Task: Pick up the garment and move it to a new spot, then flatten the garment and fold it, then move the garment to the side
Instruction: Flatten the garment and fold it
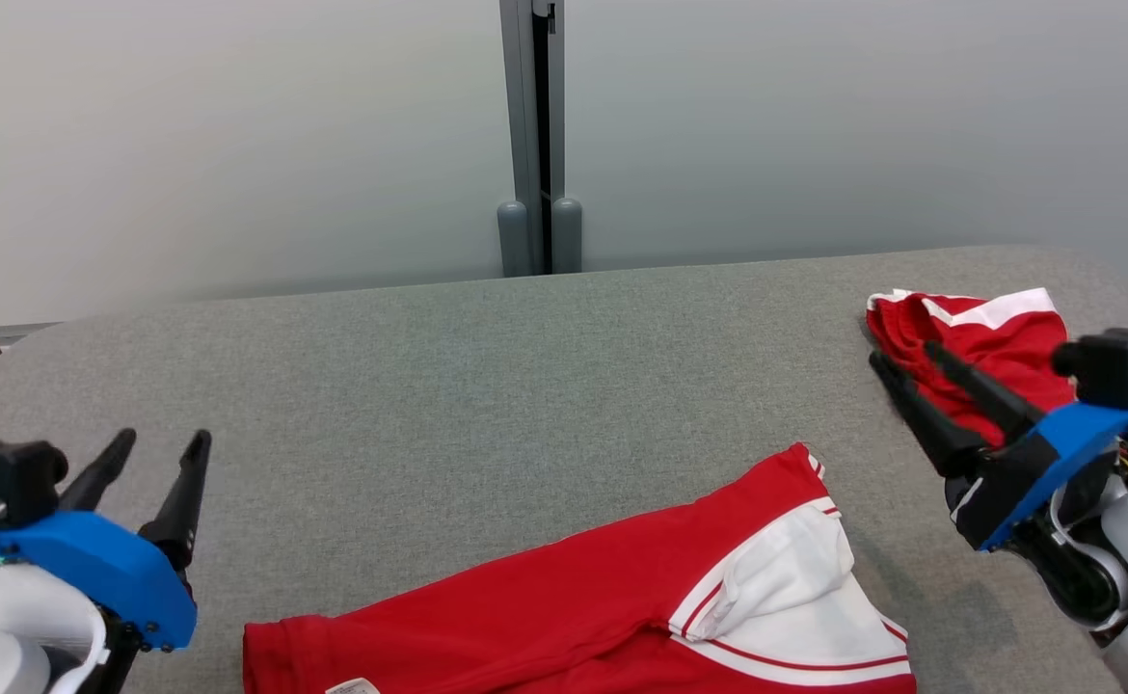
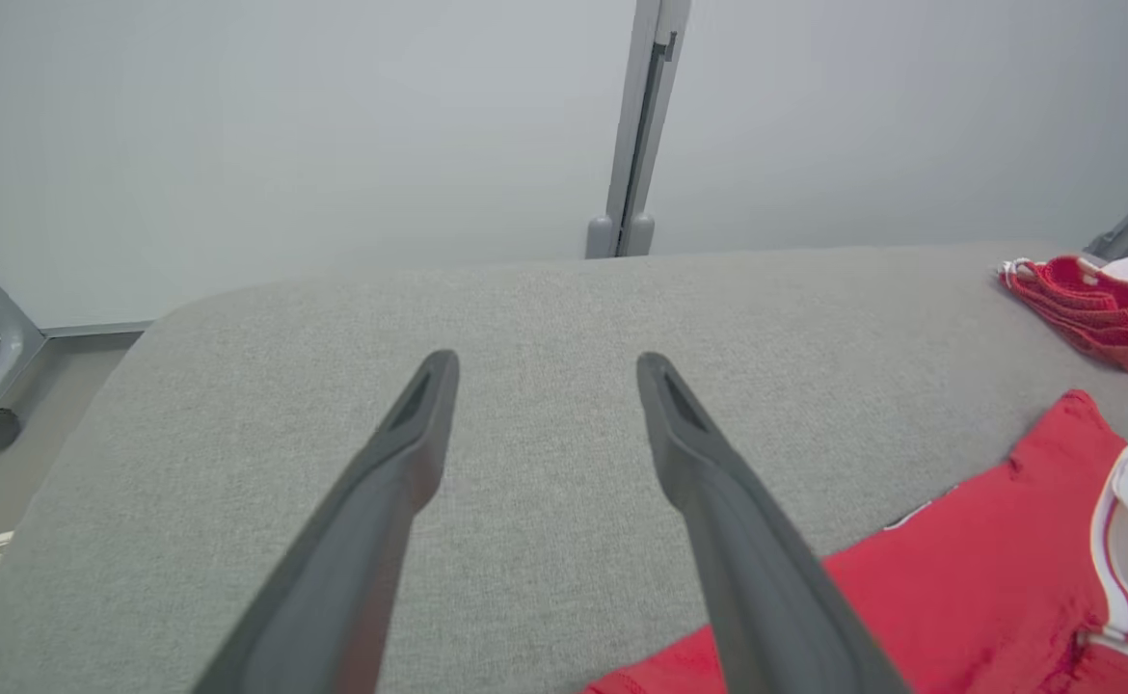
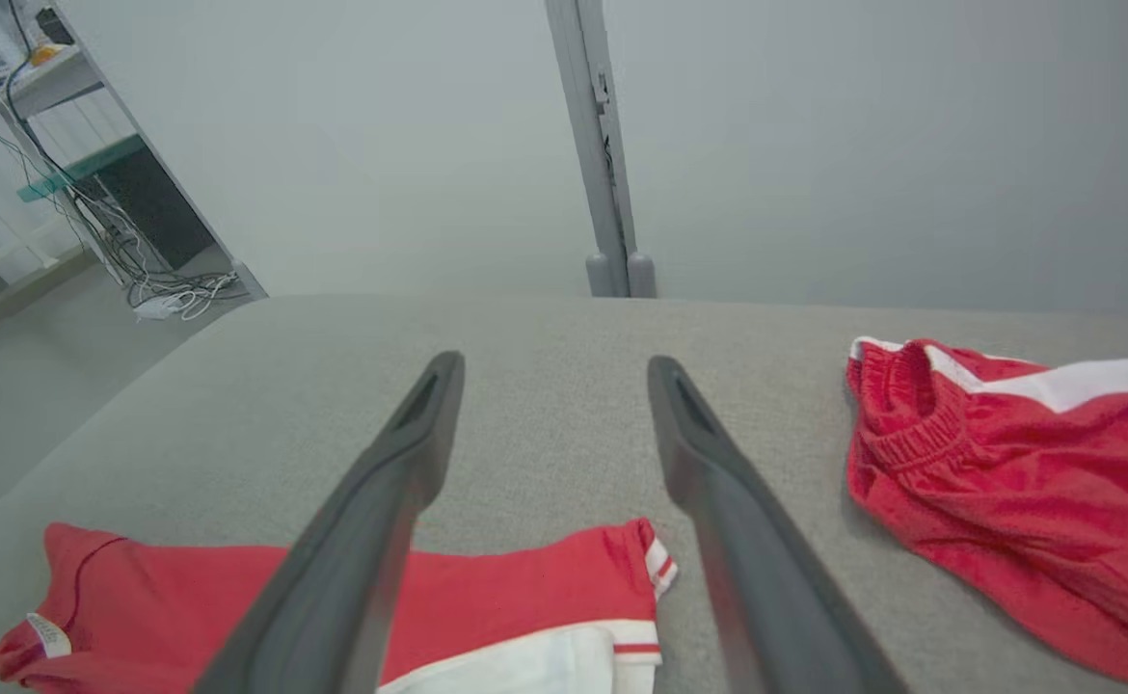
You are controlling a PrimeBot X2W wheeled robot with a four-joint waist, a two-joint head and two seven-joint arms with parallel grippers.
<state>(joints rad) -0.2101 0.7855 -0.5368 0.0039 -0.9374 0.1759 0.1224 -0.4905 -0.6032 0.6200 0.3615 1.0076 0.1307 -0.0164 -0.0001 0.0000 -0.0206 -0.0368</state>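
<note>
Head view, left to right. Left gripper (image 1: 163, 439) spread, empty, over bare table (image 1: 429, 386) at near left. Red-white top (image 1: 574, 598) lies mostly flat at near edge, centre, one sleeve turned over, label showing. Right gripper (image 1: 903, 355) spread, empty, tips just beside bunched red shorts (image 1: 998, 337) at far right. I judge this fits either folding under way or pieces set aside; can't tell. For any grasp: pinch hem corners, keep both sides level, lift clear, don't drag.

Head camera looks down; both wrist cameras, low, share its grey table (image 1: 429, 386).
</note>
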